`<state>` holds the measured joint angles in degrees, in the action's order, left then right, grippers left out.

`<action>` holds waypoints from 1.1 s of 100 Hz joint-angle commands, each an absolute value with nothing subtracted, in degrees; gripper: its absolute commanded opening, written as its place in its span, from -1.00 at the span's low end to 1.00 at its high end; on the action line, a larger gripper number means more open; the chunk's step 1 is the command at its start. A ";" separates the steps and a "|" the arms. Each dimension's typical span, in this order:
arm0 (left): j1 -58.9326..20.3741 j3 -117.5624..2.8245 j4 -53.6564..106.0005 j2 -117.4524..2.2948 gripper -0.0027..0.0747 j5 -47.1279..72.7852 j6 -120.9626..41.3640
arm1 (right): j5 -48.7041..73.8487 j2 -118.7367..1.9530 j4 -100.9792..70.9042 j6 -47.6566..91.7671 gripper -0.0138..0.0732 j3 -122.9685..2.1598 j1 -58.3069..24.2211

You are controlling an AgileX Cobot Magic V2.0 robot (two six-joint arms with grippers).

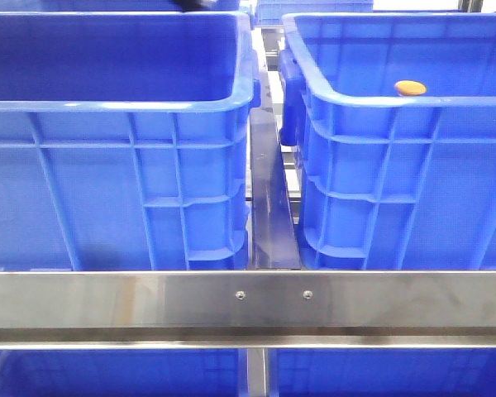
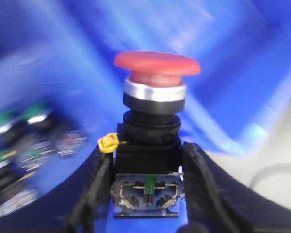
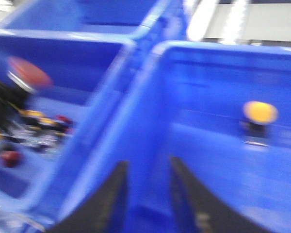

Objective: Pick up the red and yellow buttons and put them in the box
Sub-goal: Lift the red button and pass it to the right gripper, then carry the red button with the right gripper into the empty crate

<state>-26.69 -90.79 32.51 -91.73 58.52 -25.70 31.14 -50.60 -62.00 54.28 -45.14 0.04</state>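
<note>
Rims of two blue crates fill the front view: the left crate (image 1: pixel 116 149) and the box (image 1: pixel 397 165) on my right stand side by side, apart, with a dark metal divider (image 1: pixel 273 207) in the narrow gap between them. A steel rail (image 1: pixel 248 302) runs across in front of both, below their ribbed walls.

My left gripper (image 2: pixel 146 179) is clamped on the black body of the red button (image 2: pixel 156 65); its red mushroom cap stands upright above my fingers (image 2: pixel 94 184), with a silver collar beneath it. A small yellow tab (image 2: pixel 107 143) sticks out beside the body. Blurred behind it, a heap of other switches (image 2: pixel 24 145) lies on the floor of the left crate.

My right gripper (image 3: pixel 145 194) is empty, its fingers parted narrowly, hanging over the wall where the two crates meet. The yellow button (image 3: pixel 260 112) sits inside the box, near its far wall, upright on its dark base, well apart from my right fingers. In the front view only its orange cap shows above the rim. Both wrist views are smeared, so fine detail is lost.
</note>
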 commanded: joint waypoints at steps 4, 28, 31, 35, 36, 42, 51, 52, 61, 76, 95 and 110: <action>-31.15 -92.45 35.90 -89.37 -0.91 56.82 -28.59 | 38.21 -53.23 -69.04 51.54 0.49 -51.49 0.44; -35.47 -92.45 35.90 -89.37 -0.91 56.82 -30.78 | 50.28 -63.80 -75.74 44.96 0.56 -58.42 0.44; -35.58 -92.45 35.90 -89.37 -0.91 56.82 -30.87 | 51.76 -65.21 -76.66 44.19 0.56 -59.18 0.44; -35.60 -92.45 35.90 -89.37 -0.91 56.82 -30.87 | 53.70 -67.21 -78.05 43.29 0.56 -59.92 0.44; -35.60 -92.45 35.90 -89.37 -0.91 56.82 -30.87 | 54.30 -67.54 -78.39 43.16 0.56 -60.20 0.44; -35.60 -92.45 35.90 -89.37 -0.91 56.82 -30.87 | 56.67 -70.30 -79.48 42.45 0.56 -61.34 0.44; -35.60 -92.45 35.90 -89.37 -0.91 56.92 -30.87 | 59.64 -73.38 -80.64 42.34 0.56 -62.67 0.15; -35.60 -92.45 35.90 -89.37 -0.91 56.92 -30.87 | 59.78 -73.57 -80.74 42.34 0.56 -62.82 0.06; -35.60 -92.45 35.90 -89.37 -0.91 56.92 -30.87 | 59.61 -75.35 -80.74 42.34 0.56 -63.08 -0.94; -35.60 -92.45 35.95 -89.37 -0.91 56.92 -30.87 | 58.90 -77.00 -80.74 42.34 0.56 -63.08 -2.86; -35.60 -92.45 35.95 -89.37 -0.91 56.92 -30.87 | 58.84 -77.23 -80.74 42.34 0.56 -63.08 -4.40; -35.60 -92.45 35.95 -89.37 -0.90 56.92 -30.87 | 58.89 -77.23 -80.74 42.34 0.37 -63.08 -4.40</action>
